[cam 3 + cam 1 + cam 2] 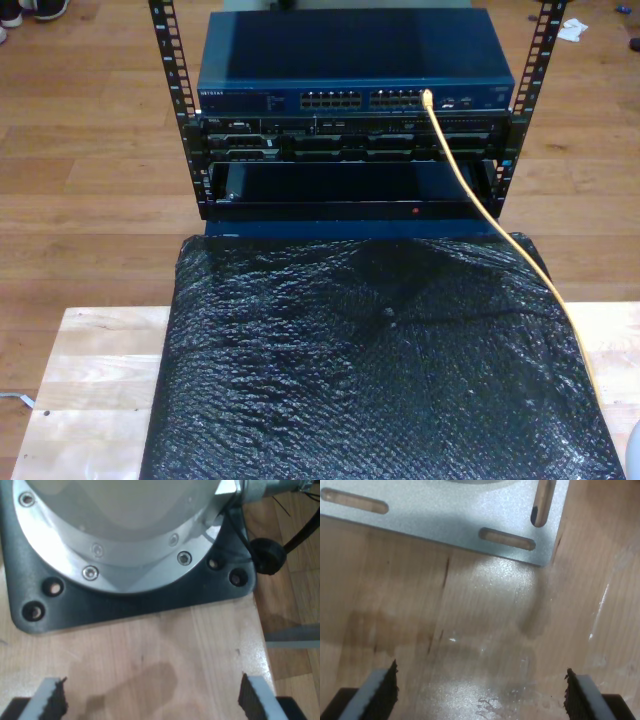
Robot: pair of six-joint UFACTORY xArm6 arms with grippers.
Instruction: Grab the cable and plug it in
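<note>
The yellow-orange cable (497,225) runs from a port on the blue network switch (355,60) at the top of the rack, down across the black mat toward the exterior view's right. Its upper end (428,99) sits at that port. Its lower end drops out of sight past the mat's edge. My first gripper (152,700) is open over bare wood, facing a silver arm base on a black plate (150,597). My second gripper (480,695) is open over glossy wood, below a silver slotted plate (470,515). Nothing lies between either pair of fingers.
A black bubble-textured mat (370,360) covers most of the wooden table (95,380). The rack (350,160) stands behind it on the wood floor. A black cable with a round knob (267,555) hangs beside the black plate, near the table's edge.
</note>
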